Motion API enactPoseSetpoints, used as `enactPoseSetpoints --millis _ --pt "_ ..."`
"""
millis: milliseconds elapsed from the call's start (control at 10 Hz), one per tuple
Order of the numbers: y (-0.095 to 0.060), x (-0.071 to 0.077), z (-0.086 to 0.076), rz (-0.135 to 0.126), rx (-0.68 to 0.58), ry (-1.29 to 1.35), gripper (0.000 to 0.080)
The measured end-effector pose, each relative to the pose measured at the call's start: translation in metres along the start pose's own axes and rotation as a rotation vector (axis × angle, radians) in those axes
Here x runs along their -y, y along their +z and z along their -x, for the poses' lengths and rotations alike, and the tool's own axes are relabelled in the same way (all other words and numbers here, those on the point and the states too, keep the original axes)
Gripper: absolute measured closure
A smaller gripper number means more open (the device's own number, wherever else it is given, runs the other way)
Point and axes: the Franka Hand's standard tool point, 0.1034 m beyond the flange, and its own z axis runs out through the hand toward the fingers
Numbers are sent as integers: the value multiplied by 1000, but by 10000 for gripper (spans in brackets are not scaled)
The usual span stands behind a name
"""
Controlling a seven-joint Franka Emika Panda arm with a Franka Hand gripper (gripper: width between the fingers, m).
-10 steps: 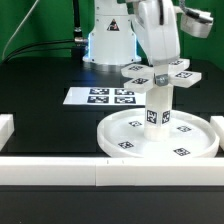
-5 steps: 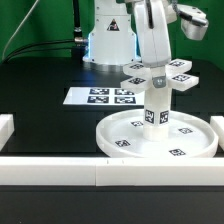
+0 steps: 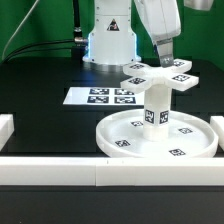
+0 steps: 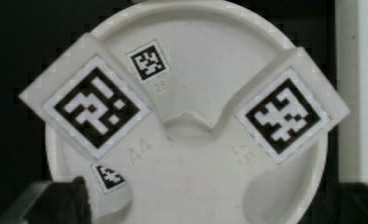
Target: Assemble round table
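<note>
The large round disc (image 3: pixel 128 133) lies on the black table at the exterior view's right. The short thick leg (image 3: pixel 155 108) stands upright on its hub. The cross-shaped piece (image 3: pixel 158 76) sits on top of the leg. My gripper (image 3: pixel 163 57) hangs just above the cross-shaped piece, open and holding nothing. In the wrist view the cross-shaped piece (image 4: pixel 96 102) shows its tagged arms over the disc (image 4: pixel 207 25). The dark fingers (image 4: pixel 56 203) stand wide apart at either side of it.
The marker board (image 3: pixel 100 97) lies flat on the table to the exterior view's left of the disc. Long white border bars run along the front (image 3: pixel 90 171) and the left edge (image 3: pixel 5 128). The arm's base (image 3: pixel 110 40) stands at the back.
My gripper has let go of the cross-shaped piece and risen up. The cross-shaped piece stays on the leg.
</note>
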Motion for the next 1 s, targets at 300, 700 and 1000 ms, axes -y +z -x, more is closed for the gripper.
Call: enactPoseSetpoints --millis 300,700,1000 --pt "6 4 6 33 -15 -442 151" --pt "8 7 10 38 -2 -796 151" --pt "8 7 10 40 1 -996 151"
